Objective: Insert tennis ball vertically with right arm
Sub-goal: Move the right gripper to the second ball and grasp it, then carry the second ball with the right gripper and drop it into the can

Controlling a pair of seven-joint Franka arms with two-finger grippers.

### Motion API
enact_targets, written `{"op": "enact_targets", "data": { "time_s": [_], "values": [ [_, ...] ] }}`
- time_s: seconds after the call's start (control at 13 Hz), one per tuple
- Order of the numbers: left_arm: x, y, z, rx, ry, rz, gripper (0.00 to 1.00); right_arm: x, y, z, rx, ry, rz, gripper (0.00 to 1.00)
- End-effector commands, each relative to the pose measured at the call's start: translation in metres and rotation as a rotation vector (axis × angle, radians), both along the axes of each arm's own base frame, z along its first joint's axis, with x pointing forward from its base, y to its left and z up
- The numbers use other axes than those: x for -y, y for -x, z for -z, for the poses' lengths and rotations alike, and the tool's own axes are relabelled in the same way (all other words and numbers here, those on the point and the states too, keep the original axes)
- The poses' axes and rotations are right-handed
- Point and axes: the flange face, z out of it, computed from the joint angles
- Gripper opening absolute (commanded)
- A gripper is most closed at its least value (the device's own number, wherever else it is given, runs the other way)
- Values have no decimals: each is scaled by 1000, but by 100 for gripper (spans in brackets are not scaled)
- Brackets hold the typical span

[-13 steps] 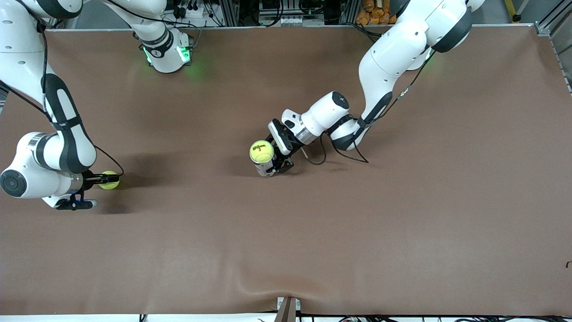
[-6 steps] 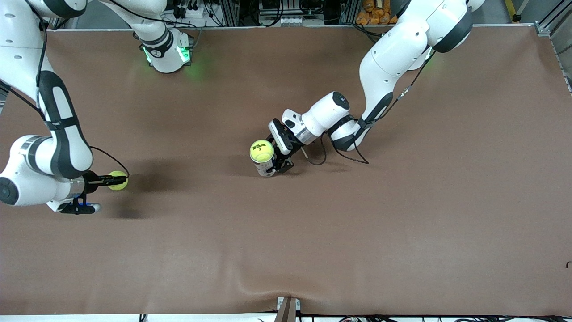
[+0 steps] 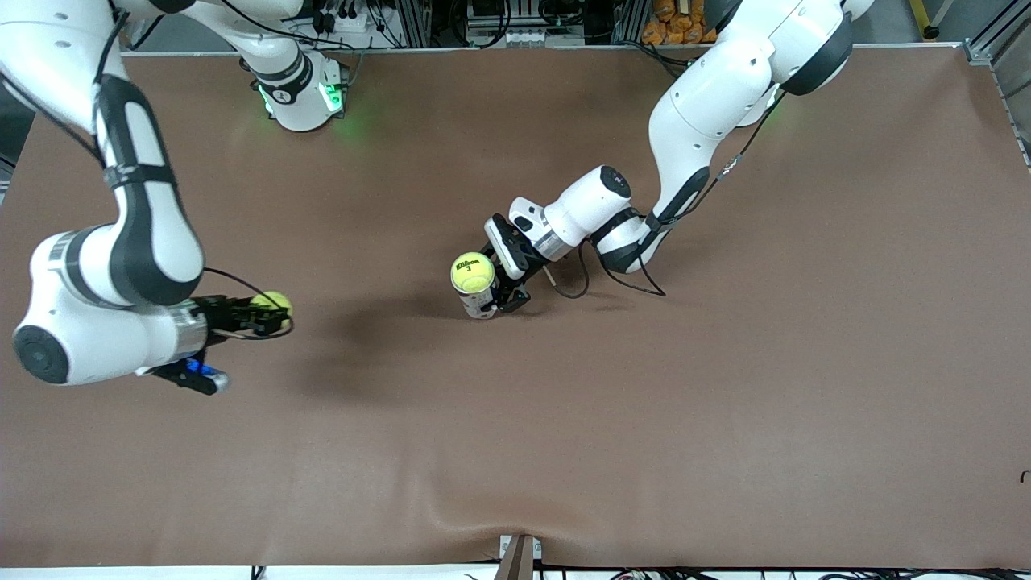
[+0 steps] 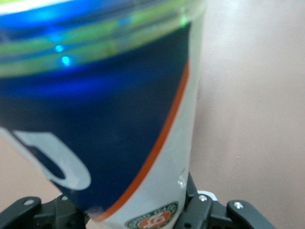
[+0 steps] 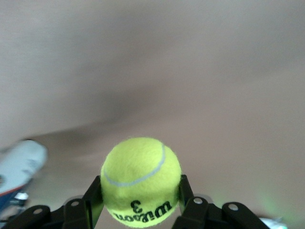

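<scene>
My right gripper (image 3: 270,312) is shut on a yellow tennis ball (image 3: 272,303) and holds it above the table, toward the right arm's end. In the right wrist view the ball (image 5: 141,179) sits between the black fingers (image 5: 186,191). My left gripper (image 3: 501,294) is shut on an upright blue-and-white ball can (image 3: 478,303) at the table's middle. A second yellow tennis ball (image 3: 472,273) sits in the can's open top. In the left wrist view the can (image 4: 109,119) fills the frame, and my left gripper (image 4: 138,212) clasps its lower part.
The brown table mat (image 3: 644,419) spreads wide around the can. The can also shows at the edge of the right wrist view (image 5: 19,167). A small mount (image 3: 519,552) sits at the table edge nearest the front camera.
My right gripper has moved with its ball toward the can and risen higher over the table. The left arm and the can have stayed still.
</scene>
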Motion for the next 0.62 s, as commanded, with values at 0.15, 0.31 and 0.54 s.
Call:
{"op": "enact_targets", "data": {
  "time_s": [0.15,0.31,0.54],
  "values": [
    [1,2,-6,20,4,16,70,-136,26,-68,-16,93,195,0],
    [3,5,-6,22,2,25,70,-187,42,-99,-34,61,273,0],
    [3,5,-7,27,2,32,70,-240,55,-117,-15,49,386,0]
  ]
}}
